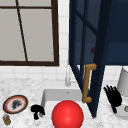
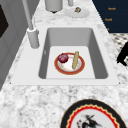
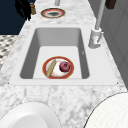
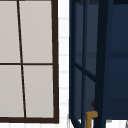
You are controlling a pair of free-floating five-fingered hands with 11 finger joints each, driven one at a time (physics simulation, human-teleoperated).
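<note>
Hands of black, human-like form hung apart over a pale marble worktop (image 1: 27,86) around a sink (image 1: 50,96). In the front view, the left hand (image 1: 37,110) floated low just beside the sink's left edge, its fingers curled downward and seemingly holding nothing, though the view there was poor. A dark-rimmed decorated plate (image 1: 15,104) lay near it on the worktop, with a small brown jar (image 1: 6,119) just in front of that plate.

The right hand (image 1: 113,97) hovered right of the sink with fingers straight, spread and pointing up and its palm tilted, grasping nothing. It was near a wooden door handle (image 1: 87,83) on an open dark blue cabinet door (image 1: 100,60) that swung out over the sink, but apart from it. Beneath this hand sat a white plate (image 1: 121,112), and a pale grey container (image 1: 123,81) stood behind it.

A large red ball (image 1: 67,114) showed at the sink's front. In the left side view, an orange-rimmed plate (image 2: 69,63) rested on the sink floor, carrying a dark red round fruit (image 2: 63,57) and a tan stick-shaped item (image 2: 75,60) side by side. A grey tap (image 2: 32,32) rose at the sink's back edge. A window (image 4: 27,60) with a dark frame filled the wall to the left of the cabinet.
</note>
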